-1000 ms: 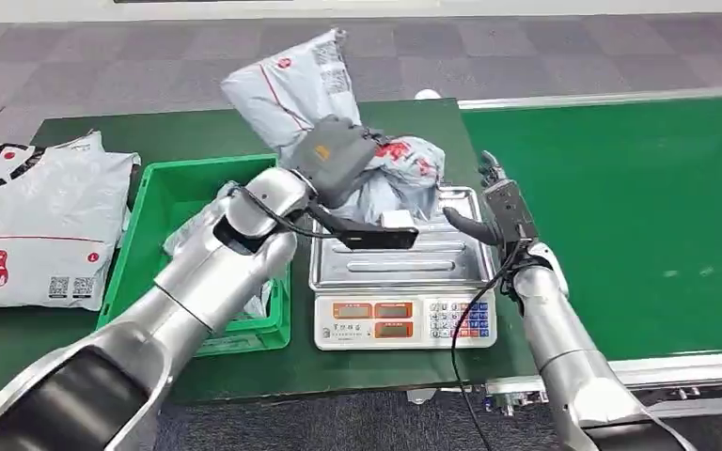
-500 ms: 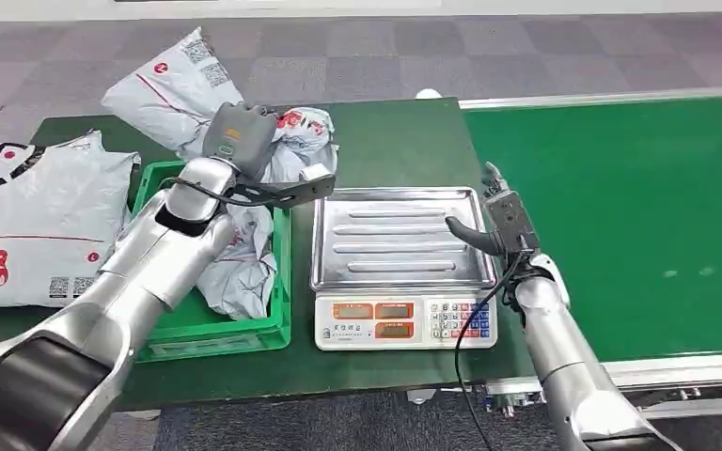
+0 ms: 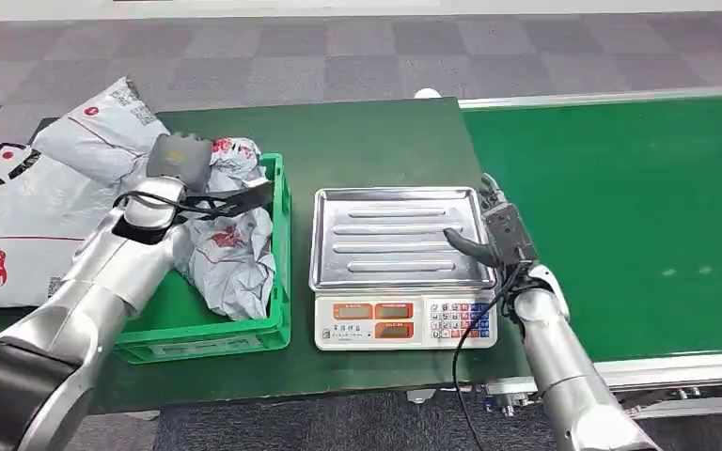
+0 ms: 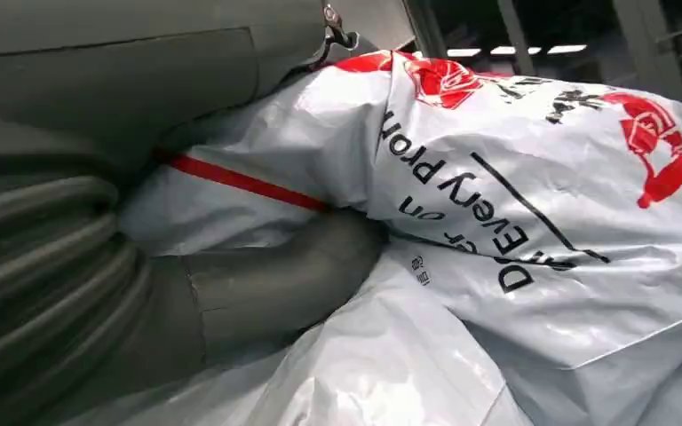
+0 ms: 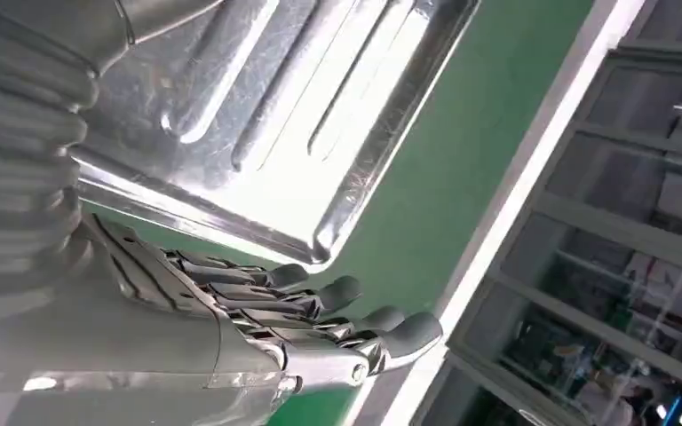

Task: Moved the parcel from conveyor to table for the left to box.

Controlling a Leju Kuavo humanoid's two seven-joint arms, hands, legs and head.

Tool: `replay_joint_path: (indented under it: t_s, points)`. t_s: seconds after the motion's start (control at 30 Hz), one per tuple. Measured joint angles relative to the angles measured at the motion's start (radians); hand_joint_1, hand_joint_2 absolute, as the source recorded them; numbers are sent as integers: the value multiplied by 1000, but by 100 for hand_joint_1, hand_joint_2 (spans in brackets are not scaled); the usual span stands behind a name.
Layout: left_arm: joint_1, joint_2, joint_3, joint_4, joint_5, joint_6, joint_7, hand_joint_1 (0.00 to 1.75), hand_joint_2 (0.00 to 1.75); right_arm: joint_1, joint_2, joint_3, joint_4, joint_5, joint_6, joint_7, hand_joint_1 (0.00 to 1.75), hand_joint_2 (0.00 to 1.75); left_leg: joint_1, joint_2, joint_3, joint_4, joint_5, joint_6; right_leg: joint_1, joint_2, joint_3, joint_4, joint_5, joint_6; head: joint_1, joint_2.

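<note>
1. Left robot hand (image 3: pixel 180 162): clenched on the grey courier parcel (image 3: pixel 103 132), thumb pressed into the plastic in the left wrist view (image 4: pixel 275 275); carried leftward off the weighing scale in the last second, now over the far rim of the green crate (image 3: pixel 282 254).
2. Parcel: held partly above the crate, its far end hanging out over the worktop (image 3: pixel 367 132) beyond the crate's far-left corner; not yet set down.
3. Inside the crate: another crumpled grey mailer (image 3: pixel 230 258) under the left arm, touching the near side of the held parcel or just beside it; cannot tell which.
4. Right robot hand (image 3: pixel 498 225): released and empty, fingers (image 5: pixel 355 311) spread, thumb lying over the right edge of the scale's steel pan (image 3: pixel 385 235); sits a little lower against the pan than a second ago.
5. Scale pan: bare now that the parcel has left it; keypad and displays (image 3: pixel 404 324) face the robot.
6. Further out: a flat grey mailer (image 3: pixel 19 216) on the worktop left of the crate; the green conveyor belt (image 3: pixel 620 216) to the right.
7. Meaning for the task: conveyor-to-worktop transfer looks done, boxing by the left arm under way; likely remaining, lowering the parcel fully into the crate and letting go.
</note>
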Motion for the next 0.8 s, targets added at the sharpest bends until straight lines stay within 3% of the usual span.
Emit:
replay_joint_path:
  t_s: [0.03,0.5,0.8]
  points:
    - [2,1,1,3,0,0,0,0,175,1,0,0,-1,0,1,0,0,175,0,0,0,0,0,0,0,0,0,0,0,0,0,0]
    - [40,-21,113,-21,96,191,-182,0,175,-9,1,0,-11,-22,-1,5,0,175,0,0,0,0,0,0,0,0,0,0,0,0,0,0]
    - [47,-45,195,-47,256,197,-316,0,175,-60,11,11,29,-32,-27,-15,0,175,0,-1,0,0,0,0,0,-1,0,0,0,0,0,0]
